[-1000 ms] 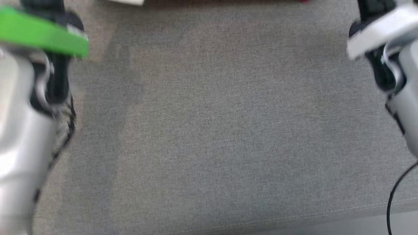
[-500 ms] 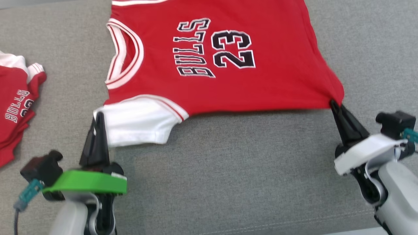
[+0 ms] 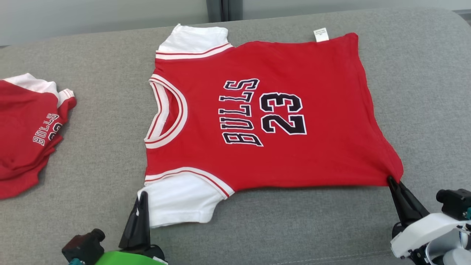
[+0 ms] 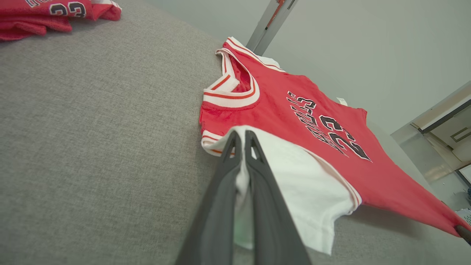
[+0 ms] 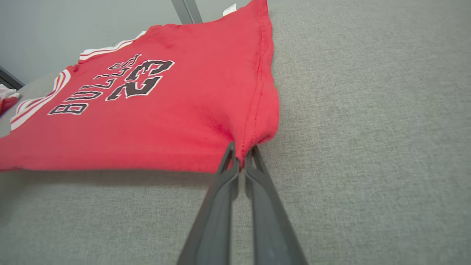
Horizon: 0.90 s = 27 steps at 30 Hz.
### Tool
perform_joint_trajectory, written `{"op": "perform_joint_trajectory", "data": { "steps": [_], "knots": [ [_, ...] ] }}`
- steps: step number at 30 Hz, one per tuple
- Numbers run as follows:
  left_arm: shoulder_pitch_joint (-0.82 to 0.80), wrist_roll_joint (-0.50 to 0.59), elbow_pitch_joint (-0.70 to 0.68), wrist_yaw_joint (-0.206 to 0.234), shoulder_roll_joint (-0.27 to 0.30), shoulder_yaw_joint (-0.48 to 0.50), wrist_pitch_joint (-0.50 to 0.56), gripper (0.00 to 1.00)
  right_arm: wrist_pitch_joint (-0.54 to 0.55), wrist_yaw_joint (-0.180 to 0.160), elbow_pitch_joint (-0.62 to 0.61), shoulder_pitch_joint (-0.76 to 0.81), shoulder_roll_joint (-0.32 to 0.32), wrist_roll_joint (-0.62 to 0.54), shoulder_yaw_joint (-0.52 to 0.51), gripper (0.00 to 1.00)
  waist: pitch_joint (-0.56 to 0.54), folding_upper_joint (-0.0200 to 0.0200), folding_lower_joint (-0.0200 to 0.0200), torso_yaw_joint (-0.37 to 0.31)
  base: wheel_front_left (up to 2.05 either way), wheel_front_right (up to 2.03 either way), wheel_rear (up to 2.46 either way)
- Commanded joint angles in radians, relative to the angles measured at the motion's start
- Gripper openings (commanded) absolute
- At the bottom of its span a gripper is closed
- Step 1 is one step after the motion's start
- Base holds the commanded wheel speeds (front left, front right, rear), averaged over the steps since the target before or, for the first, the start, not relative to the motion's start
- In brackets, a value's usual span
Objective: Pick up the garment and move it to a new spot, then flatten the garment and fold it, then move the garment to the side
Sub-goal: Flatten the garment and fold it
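Observation:
The garment [image 3: 257, 110] is a red jersey with white sleeves and "BULLS 23" in black. It lies spread out on the grey cushion [image 3: 294, 228], neck toward the left. My left gripper [image 3: 141, 197] is shut on the near white sleeve [image 4: 294, 184], whose cloth sits pinched between the fingers [image 4: 257, 176]. My right gripper [image 3: 390, 179] is shut on the near hem corner [image 5: 254, 132], and the red cloth [image 5: 147, 110] is pulled into a point there.
A second red jersey [image 3: 25, 129] lies bunched at the left edge of the cushion, also at the top left of the left wrist view [image 4: 44, 14]. A grey wall [image 3: 103, 14] and a dark upright post [image 3: 220, 9] stand behind the cushion. Its front seam [image 3: 331, 254] runs close below the grippers.
The head camera has tilted up, so the whole jersey and back wall now show. Both grippers keep their hold on the sleeve and the hem corner.

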Motion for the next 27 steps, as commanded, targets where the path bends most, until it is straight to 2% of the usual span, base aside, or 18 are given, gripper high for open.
{"op": "perform_joint_trajectory", "data": {
  "steps": [1,10,19,27],
  "knots": [
    [0.012,0.006,0.004,-0.005,0.0,-0.007,-0.002,0.0,0.014,-0.002,-0.018,0.029,0.01,-0.008,-0.024,0.0,-0.002,0.0,0.0001,0.005,0.0,0.0,0.0],
    [-0.058,0.028,0.041,-0.021,0.014,-0.036,0.012,0.0,0.105,-0.002,-0.087,0.045,0.073,-0.058,-0.075,0.0,-0.008,0.0,0.0001,-0.003,0.0,0.0,0.0],
    [-0.198,0.025,0.075,-0.047,0.038,-0.059,0.068,0.0,0.203,-0.002,-0.084,-0.05,0.07,-0.098,-0.079,0.0,0.011,0.0,0.0001,-0.012,0.0,0.0,0.0],
    [-0.372,0.001,0.168,-0.062,0.036,-0.067,0.127,0.0,0.282,-0.002,-0.039,-0.169,0.078,-0.13,-0.09,0.0,0.048,0.0,0.0001,-0.018,0.0,0.0,0.0]
  ]
}}
